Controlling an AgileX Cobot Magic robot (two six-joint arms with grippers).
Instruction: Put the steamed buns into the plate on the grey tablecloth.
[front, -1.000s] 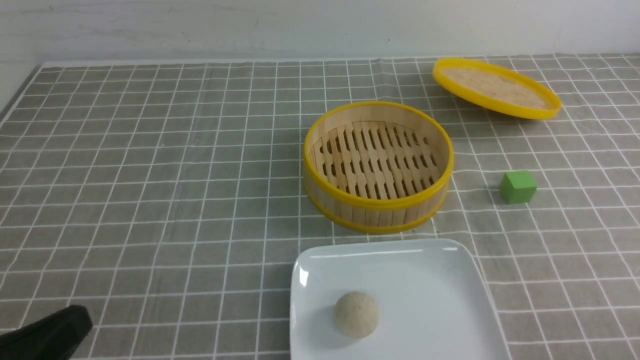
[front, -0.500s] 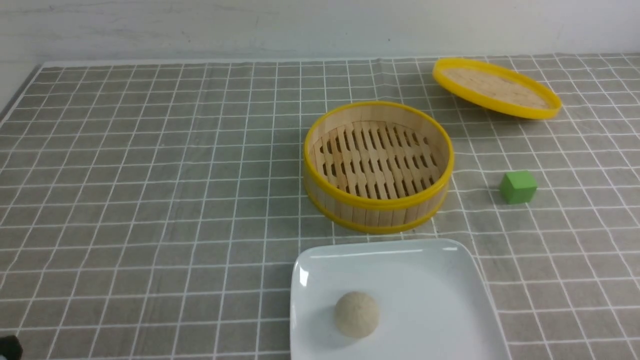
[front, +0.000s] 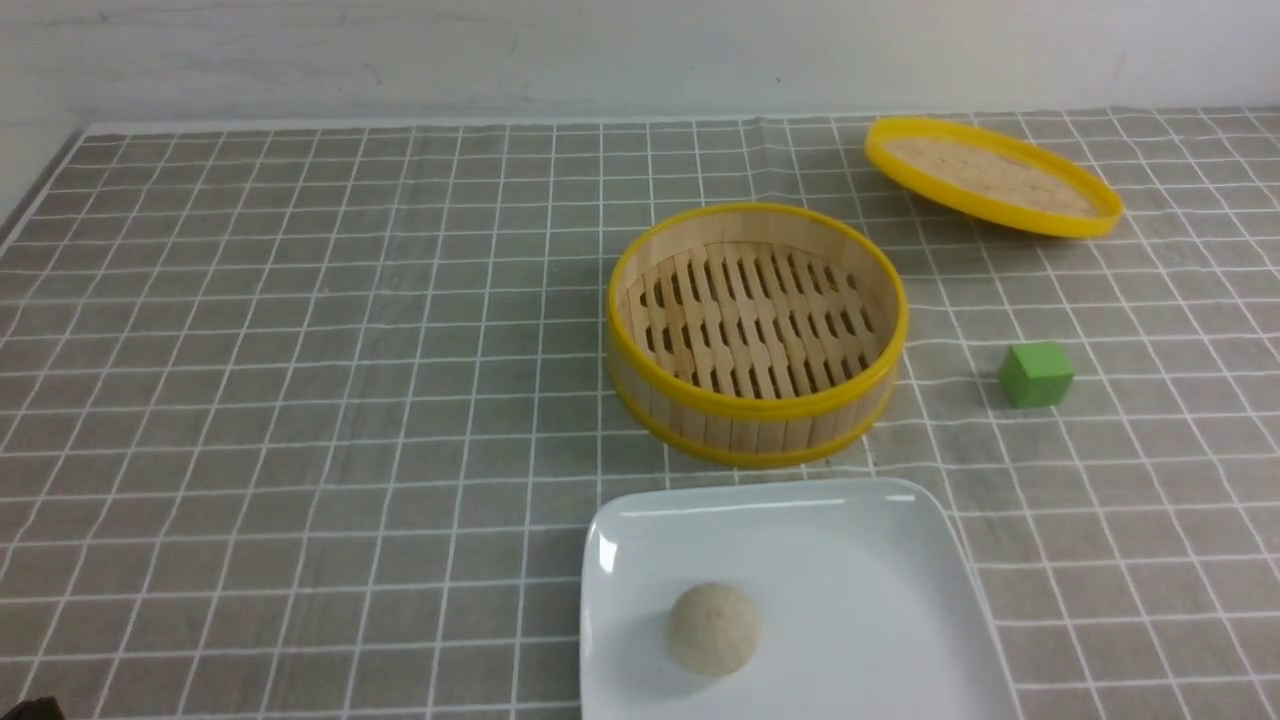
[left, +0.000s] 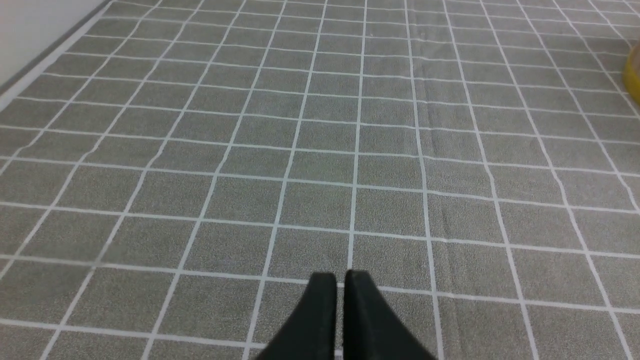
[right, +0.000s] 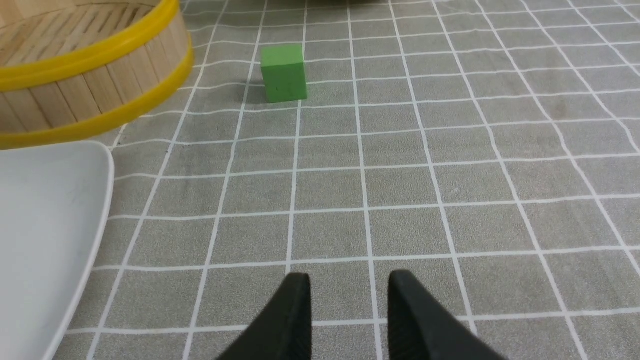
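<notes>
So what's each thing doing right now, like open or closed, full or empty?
steamed bun: sitting in the plate
plate: holds only the bun
steamer: uncovered, empty
lid: off, tilted beyond the steamer
green cube: on the tablecloth, untouched
left gripper: shut, empty
right gripper: open, empty

The right gripper (right: 349, 290) is seen slightly parted over the grey tablecloth (right: 450, 150); beyond it a green cube (right: 283, 73) is set just beside what is probably a bamboo steamer (right: 90, 85).
</notes>
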